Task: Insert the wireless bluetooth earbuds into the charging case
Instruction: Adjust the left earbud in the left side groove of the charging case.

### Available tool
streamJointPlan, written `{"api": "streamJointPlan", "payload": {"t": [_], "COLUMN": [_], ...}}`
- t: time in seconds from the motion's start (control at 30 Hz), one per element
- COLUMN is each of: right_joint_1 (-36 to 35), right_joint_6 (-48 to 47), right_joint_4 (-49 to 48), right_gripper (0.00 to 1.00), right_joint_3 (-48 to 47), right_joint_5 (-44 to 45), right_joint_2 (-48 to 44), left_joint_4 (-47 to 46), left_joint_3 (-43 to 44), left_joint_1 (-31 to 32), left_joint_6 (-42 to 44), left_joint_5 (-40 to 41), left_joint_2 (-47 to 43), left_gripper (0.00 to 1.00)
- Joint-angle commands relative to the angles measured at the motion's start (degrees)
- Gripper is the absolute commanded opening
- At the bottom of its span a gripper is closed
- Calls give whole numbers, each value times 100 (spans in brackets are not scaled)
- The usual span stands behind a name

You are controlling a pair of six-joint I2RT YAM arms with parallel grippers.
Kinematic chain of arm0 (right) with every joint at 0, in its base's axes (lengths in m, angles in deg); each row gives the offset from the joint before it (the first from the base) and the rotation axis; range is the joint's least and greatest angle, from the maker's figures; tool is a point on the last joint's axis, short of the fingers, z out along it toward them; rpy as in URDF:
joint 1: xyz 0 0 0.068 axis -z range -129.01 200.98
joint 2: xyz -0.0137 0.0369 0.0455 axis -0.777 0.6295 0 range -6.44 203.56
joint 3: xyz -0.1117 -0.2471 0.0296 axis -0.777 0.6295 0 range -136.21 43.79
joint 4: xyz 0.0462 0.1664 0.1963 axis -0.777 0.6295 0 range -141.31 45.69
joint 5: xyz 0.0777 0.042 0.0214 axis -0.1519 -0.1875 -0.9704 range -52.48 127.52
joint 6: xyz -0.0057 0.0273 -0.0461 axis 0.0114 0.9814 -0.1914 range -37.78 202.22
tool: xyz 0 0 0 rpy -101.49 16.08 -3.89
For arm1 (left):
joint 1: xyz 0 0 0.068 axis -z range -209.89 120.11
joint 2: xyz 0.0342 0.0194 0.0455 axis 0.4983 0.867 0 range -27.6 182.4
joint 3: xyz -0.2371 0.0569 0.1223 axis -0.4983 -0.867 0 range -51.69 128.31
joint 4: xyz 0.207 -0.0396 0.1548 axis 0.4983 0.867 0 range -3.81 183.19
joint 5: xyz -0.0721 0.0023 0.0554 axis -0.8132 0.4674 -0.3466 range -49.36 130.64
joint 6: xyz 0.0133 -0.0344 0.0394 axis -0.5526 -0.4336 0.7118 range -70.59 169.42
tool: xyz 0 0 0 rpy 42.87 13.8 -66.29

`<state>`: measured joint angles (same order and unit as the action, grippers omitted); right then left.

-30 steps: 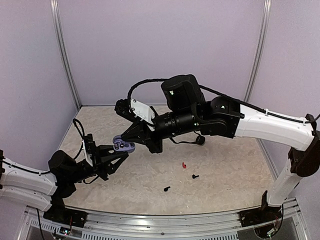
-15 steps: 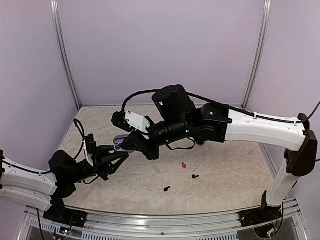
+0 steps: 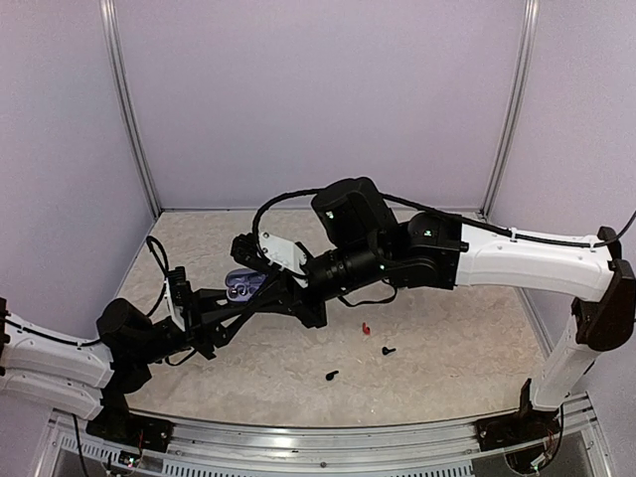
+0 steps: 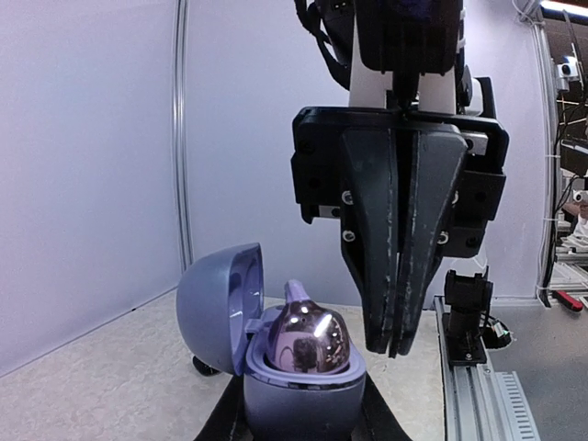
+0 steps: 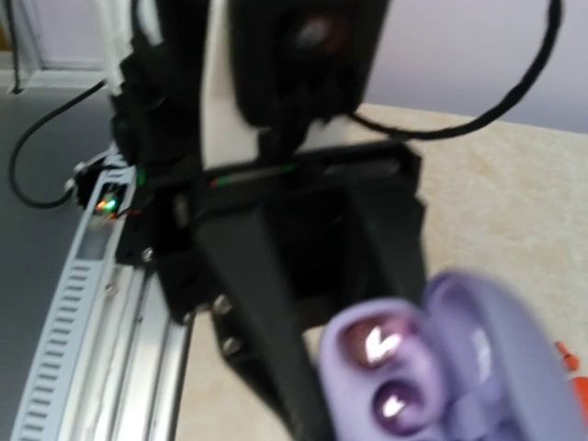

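Observation:
My left gripper (image 3: 238,300) is shut on the lavender charging case (image 3: 243,285), holding it upright above the table. The case (image 4: 303,386) has its lid swung open to the back. Two shiny purple earbuds (image 5: 372,340) sit in its wells. My right gripper (image 4: 397,349) slants down just beside the case's right rim, fingers pressed together with nothing between them. In the top view it (image 3: 258,294) is right against the case. A red earbud (image 3: 366,327) and two black earbuds (image 3: 388,350) (image 3: 331,376) lie loose on the table.
The marbled tabletop (image 3: 447,348) is walled by pale panels at the back and sides. A metal rail (image 3: 328,442) runs along the near edge. The right arm stretches across the middle of the table, above the loose earbuds.
The right arm swung down over the case, partly hiding it half a second ago, then shifted so more of the case shows again. The left arm and case stayed still.

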<state>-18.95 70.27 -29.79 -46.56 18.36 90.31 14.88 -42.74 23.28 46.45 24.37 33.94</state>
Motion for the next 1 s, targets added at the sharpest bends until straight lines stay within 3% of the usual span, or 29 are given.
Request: {"api": "streamJointPlan", "payload": {"t": [0.0, 0.97], "right_joint_1": [50, 6], "right_joint_6": [-164, -514], "right_joint_4": [-220, 150], "right_gripper": [7, 16], "right_joint_3": [195, -594], "right_joint_5": [-318, 391], "right_joint_2": [-386, -32], "left_joint_4": [-270, 120], "left_joint_3": [150, 452], "left_joint_1": [-4, 62], "left_joint_6": [54, 278], "left_joint_5": [-99, -343], "left_joint_2": [-20, 253], "left_gripper": [0, 0]}}
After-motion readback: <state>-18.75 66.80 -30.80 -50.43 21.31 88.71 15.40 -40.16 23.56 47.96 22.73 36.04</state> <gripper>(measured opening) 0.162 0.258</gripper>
